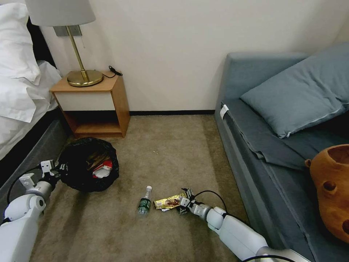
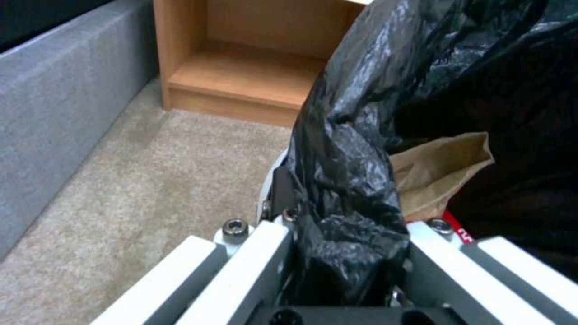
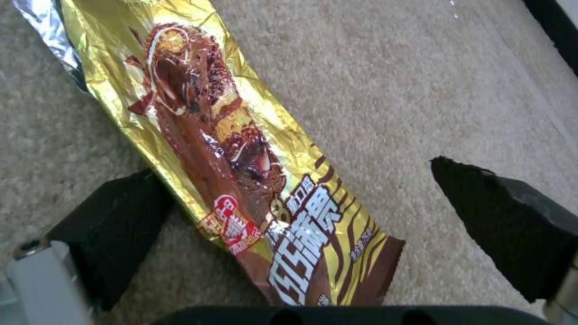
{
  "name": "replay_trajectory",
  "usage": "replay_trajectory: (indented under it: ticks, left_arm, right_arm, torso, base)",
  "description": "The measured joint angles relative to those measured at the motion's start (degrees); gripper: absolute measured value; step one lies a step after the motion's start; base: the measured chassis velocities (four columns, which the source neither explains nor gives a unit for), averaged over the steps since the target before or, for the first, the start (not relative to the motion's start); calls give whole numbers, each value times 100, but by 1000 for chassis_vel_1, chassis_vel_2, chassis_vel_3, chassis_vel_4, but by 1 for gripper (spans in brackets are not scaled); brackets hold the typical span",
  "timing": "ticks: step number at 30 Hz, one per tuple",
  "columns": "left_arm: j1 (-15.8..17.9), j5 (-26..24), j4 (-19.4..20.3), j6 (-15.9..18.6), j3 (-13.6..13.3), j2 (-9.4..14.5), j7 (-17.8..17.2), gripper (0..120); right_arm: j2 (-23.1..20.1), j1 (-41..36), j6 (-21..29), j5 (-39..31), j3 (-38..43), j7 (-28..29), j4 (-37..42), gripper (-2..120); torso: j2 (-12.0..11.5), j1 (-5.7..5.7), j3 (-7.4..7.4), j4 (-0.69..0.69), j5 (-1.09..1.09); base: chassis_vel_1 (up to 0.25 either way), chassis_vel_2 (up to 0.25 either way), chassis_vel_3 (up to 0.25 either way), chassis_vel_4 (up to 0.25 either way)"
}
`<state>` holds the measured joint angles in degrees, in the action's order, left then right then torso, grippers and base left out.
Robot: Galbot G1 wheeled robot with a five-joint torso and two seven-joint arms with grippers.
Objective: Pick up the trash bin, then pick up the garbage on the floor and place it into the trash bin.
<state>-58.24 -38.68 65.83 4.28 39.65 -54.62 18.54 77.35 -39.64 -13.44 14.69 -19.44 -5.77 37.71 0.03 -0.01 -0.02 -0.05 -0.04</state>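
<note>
Wrapper point(image 3: 241, 171), gold-brown with unreadable white script, lies between right gripper's point(image 3: 301, 225) spread jaws; left gripper point(image 2: 349, 253) pinches bin bag point(image 2: 421, 67).

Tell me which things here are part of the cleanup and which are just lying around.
Cleanup: trash bin, held by the left pincer; brown paper bag and red-and-white packet inside it; bottle; gold wrapper, straddled by the open right pincer.
Lying around: lamp, nightstand, pillow, plush bear.

Glossy, crinkled black plastic lines the trash bin point(image 1: 88, 169), with a matt brown paper bag point(image 2: 436, 174) inside. The snack bar wrapper point(image 3: 241, 153) is shiny gold foil on rough beige carpet point(image 1: 171, 145). The nightstand point(image 1: 92, 105) is smooth wood.
</note>
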Motion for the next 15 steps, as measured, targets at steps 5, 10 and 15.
replay_trajectory:
  ticks: [5,10,15]
  left_arm:
    - [11,3,-17,0,-27,-12,22,1]
    - [18,6,-60,-12,-55,-18,61,1]
    - [24,13,-109,-34,-63,-32,83,1]
  right_arm:
    - [138,78,-61,62,97,-138,-290,98]
    - [243,146,-183,188,313,-339,-606,90]
    - [244,175,-205,194,337,-436,-644,82]
  torso:
    - [1,0,-1,0,-2]
    - [1,0,-1,2,2]
    - [-2,0,0,6,5]
  base:
    - [0,0,0,0]
    - [0,0,0,0]
    - [0,0,0,0]
